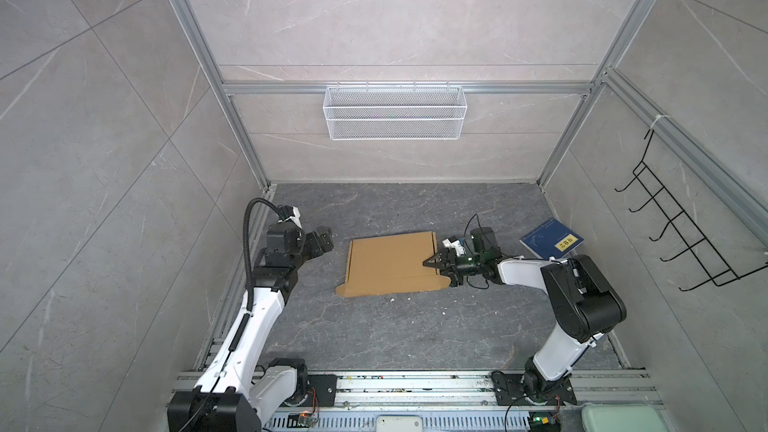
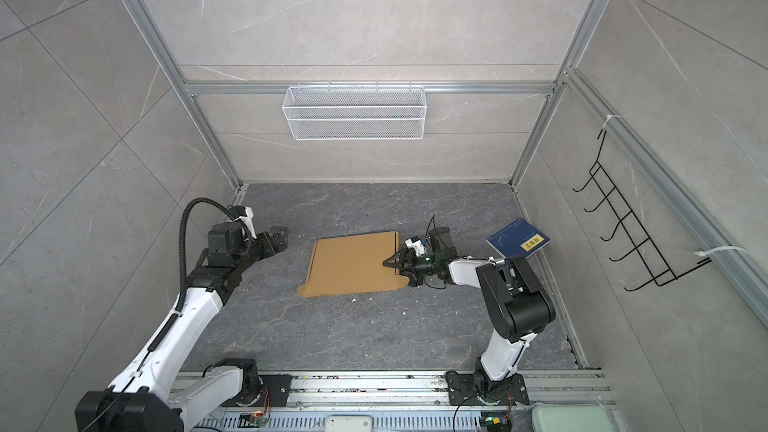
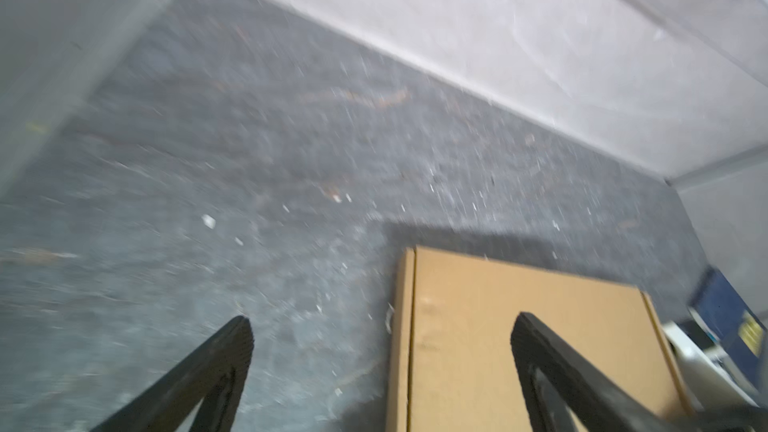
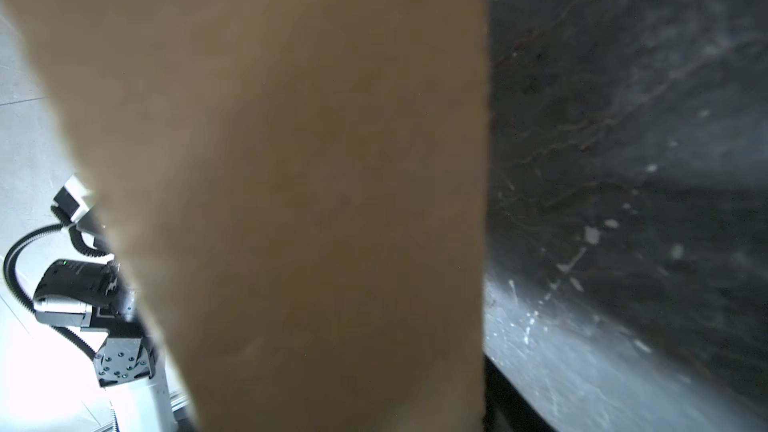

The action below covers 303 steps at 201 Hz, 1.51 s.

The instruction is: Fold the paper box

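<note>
The grey table (image 1: 374,326) has the box (image 1: 390,263) near its centre, brown and lying almost flat, with a rounded tab poking out at its 7 o'clock corner. A wire basket (image 1: 395,112) hangs on the wall at 12 o'clock. The book (image 1: 548,238) lies at the box's 2 o'clock, well apart. The right gripper (image 1: 433,264) sits at the box's 3 o'clock edge, tips over the cardboard; whether it grips, I cannot tell. The left gripper (image 1: 327,238) hangs off the 9 o'clock side, clear of the box, fingers (image 3: 232,351) spread wide and empty.
</note>
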### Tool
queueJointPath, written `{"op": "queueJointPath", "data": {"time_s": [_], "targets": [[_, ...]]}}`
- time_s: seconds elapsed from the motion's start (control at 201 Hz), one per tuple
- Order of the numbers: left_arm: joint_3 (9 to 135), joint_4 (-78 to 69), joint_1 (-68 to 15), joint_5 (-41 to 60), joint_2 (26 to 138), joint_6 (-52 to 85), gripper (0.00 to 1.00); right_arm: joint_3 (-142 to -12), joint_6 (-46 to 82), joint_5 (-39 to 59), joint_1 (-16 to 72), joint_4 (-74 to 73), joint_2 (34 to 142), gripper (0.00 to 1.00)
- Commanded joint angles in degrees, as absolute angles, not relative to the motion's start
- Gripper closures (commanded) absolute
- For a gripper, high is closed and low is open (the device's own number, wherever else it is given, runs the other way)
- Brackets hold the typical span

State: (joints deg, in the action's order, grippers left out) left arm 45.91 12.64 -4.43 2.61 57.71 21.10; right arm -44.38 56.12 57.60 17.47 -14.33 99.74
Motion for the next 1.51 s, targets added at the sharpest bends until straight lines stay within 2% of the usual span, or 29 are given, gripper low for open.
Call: {"op": "queueJointPath", "data": {"time_s": [0.0,0.134,0.199,0.284,0.388,0.528,0.737,0.946,1.195,1.503], "targets": [[48.31,13.66,-4.22,2.38,55.86,16.09,0.04,-46.31,56.79,59.11,17.07,-12.45,98.07,0.34],[52.28,18.45,-6.38,12.96,58.43,11.82,0.22,-46.71,56.87,59.37,17.09,-12.55,99.17,0.36],[52.35,20.23,-10.7,10.86,58.2,8.16,0.27,-46.6,57.17,59.46,17.11,-12.97,99.71,0.37],[51.33,21.58,-20.64,3.88,56.88,0.54,0.3,-46.16,57.69,59.41,17.04,-13.27,100.15,0.4],[48.53,21.05,-32.13,-3.65,55.16,-7.0,0.29,-45.23,60.51,59.38,16.96,-14.61,100.33,0.44],[45.53,20.87,-40.49,-6.39,55.01,-10.84,0.24,-44.5,63.4,59.54,16.93,-15.96,100.36,0.49],[44.1,22.96,-53.13,-11.85,57.39,-20.31,0.12,-44.38,66.8,61.03,16.93,-16.4,99.18,0.49],[43.21,19.78,-55.9,-16.91,61.39,-28.45,0.01,-43.15,71.62,61.35,16.92,-18.51,97.18,0.49],[41.84,9.76,-55.81,-24.26,65.21,-37.65,0.01,-41.25,75.32,61.79,16.88,-19.78,94.11,0.5],[42.61,9.4,-55.81,-23.51,67.12,-42.3,0.01,-41.2,78.66,62.47,16.9,-19.22,90.44,0.51]]}}
